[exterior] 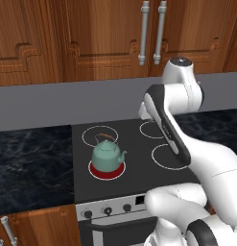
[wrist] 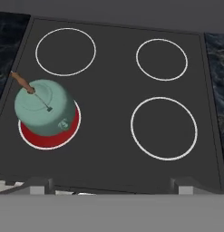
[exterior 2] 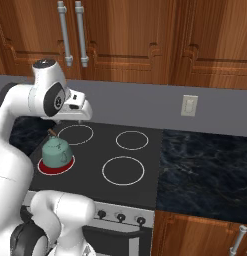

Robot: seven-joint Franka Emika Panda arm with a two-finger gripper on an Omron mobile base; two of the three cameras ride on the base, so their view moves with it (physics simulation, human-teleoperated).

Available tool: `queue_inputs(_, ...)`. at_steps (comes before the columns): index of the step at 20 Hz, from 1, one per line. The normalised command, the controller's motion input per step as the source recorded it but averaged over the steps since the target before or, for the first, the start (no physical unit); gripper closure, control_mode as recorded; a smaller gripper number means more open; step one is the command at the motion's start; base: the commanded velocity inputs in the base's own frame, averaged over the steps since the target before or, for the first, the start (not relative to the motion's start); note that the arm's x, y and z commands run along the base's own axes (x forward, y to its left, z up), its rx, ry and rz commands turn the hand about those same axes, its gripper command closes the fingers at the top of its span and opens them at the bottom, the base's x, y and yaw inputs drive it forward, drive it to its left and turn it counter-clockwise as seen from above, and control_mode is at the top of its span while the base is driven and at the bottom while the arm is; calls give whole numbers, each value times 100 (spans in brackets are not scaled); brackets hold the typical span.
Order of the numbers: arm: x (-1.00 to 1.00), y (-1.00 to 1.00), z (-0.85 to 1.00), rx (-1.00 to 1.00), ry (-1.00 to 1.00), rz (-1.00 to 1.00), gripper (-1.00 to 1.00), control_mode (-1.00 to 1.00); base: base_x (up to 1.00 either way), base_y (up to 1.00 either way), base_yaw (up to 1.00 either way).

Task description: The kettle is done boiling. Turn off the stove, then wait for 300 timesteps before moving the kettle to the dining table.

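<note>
**Kettle on a lit burner, stove not yet off**

Kettle (exterior: 108, 155) sits on the front-left burner (wrist: 28, 134) of the stove (exterior: 139, 180), whose ring glows red under it while the other three show white. The gripper (wrist: 109, 186) hangs high over the cooktop's front edge, jaws spread wide and holding nothing.

The step in hand looks to be switching the heat off. To do it well, I would bring the fingers down to the row of knobs (exterior: 107, 210) on the silver front panel, pick the one that governs the front-left burner, close squarely on it, and turn until the red fades.

The kettle stands upright. Its spout (exterior: 123, 154) points toward the stove's right edge; its arched brown handle (exterior: 105, 136) leans toward the back edge.
</note>
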Motion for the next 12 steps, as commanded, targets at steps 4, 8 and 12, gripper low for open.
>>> queue_inputs(4, -20, 21, 0, -3, -6, 0, -100, -100, 0, 0, 0)
queue_inputs(8, -19, 20, 0, -4, -4, 0, -100, -100, 0, 0, 0)
queue_inputs(12, -14, 27, 0, -7, -1, 0, -100, -100, 0, 0, 0)
